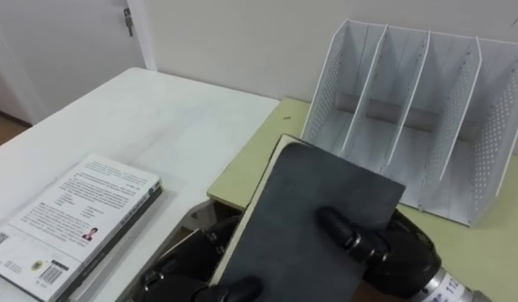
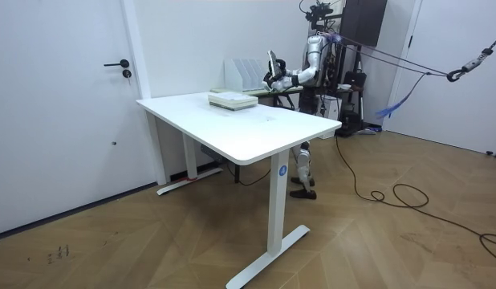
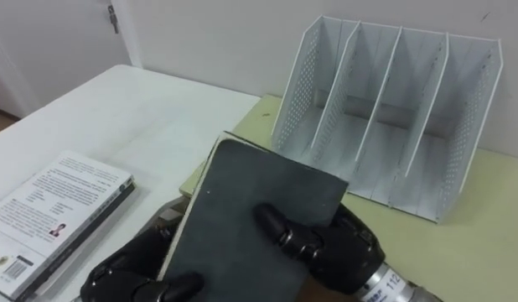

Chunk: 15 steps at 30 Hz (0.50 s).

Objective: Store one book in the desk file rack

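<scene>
I hold a book with a plain dark grey cover (image 1: 318,218) tilted up in front of me, just short of the white perforated file rack (image 1: 410,109). My right hand (image 1: 385,247) grips its right edge, thumb across the cover. My left hand (image 1: 183,273) holds the lower left edge from beneath, its thumb curled over the bottom corner. The rack stands upright on a yellow-green desk (image 1: 494,252) with several open slots facing me. In the room view the book (image 2: 271,64) is raised beside the rack (image 2: 246,74).
A white table (image 1: 158,126) adjoins the yellow-green desk on my left. A small stack of white-covered books (image 1: 75,214) lies on it near its front corner. A white door (image 1: 58,42) and the wall stand behind.
</scene>
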Available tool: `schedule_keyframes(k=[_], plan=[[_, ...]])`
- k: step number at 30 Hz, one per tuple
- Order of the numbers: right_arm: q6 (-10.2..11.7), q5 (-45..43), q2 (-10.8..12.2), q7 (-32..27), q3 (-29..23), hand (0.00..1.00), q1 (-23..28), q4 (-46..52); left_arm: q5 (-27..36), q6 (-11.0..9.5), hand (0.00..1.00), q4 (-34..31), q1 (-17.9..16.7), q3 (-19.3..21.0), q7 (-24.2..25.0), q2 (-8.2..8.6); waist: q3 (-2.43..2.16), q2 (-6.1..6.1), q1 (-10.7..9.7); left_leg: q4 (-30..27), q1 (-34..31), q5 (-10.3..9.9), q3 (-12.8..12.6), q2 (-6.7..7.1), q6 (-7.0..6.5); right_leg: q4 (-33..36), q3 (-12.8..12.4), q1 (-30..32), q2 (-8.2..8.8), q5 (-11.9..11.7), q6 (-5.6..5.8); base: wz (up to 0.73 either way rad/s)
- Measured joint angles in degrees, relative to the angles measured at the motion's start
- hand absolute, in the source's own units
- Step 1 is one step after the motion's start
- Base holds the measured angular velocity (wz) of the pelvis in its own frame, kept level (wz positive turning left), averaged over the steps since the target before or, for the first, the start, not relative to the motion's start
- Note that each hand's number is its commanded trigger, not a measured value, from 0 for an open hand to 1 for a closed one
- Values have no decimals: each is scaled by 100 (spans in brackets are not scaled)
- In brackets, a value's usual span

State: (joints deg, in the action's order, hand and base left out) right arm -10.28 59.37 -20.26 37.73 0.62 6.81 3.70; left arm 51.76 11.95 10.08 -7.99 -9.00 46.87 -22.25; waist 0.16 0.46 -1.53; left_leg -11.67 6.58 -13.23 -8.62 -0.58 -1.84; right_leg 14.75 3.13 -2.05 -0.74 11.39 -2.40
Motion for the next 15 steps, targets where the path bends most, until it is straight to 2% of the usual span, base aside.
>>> schedule_keyframes(k=[4,5,7,10,13,15], plan=[[112,-422,-3,-473,-73,100,-22,0,-708,-93,0,330,-59,-37,-252,5,2,-67,-1,0,10,2,-32,-7,2,9,-8,-6,-6,-6,-9,-2],[117,-695,-2,-627,-76,100,-33,0,-816,-113,0,356,-164,-39,-393,12,-4,-91,-52,-1,13,2,-61,-10,3,4,-4,-10,-6,-7,-10,0],[120,-1165,14,-921,-91,100,-76,0,-1074,-161,0,392,-291,-41,-547,66,12,-118,-109,2,20,2,-62,-6,2,-14,-1,-20,-3,-7,-9,0],[156,-1571,60,-1490,-95,100,-129,0,-1158,-256,0,772,-379,-90,-849,172,29,-128,-150,20,83,3,-65,-7,2,-84,16,-85,-5,-16,-3,2],[262,-1994,165,-2154,-171,100,-190,0,-1289,-448,0,1195,-421,-287,-1147,281,37,-79,-152,34,107,2,-84,-6,2,-107,13,-101,-8,-23,3,0],[343,-2401,295,-2652,-287,100,-328,4,-1592,-565,0,1491,-440,-295,-1293,443,51,-54,-173,41,84,2,-85,-6,2,-107,18,-75,-12,-25,4,0]])
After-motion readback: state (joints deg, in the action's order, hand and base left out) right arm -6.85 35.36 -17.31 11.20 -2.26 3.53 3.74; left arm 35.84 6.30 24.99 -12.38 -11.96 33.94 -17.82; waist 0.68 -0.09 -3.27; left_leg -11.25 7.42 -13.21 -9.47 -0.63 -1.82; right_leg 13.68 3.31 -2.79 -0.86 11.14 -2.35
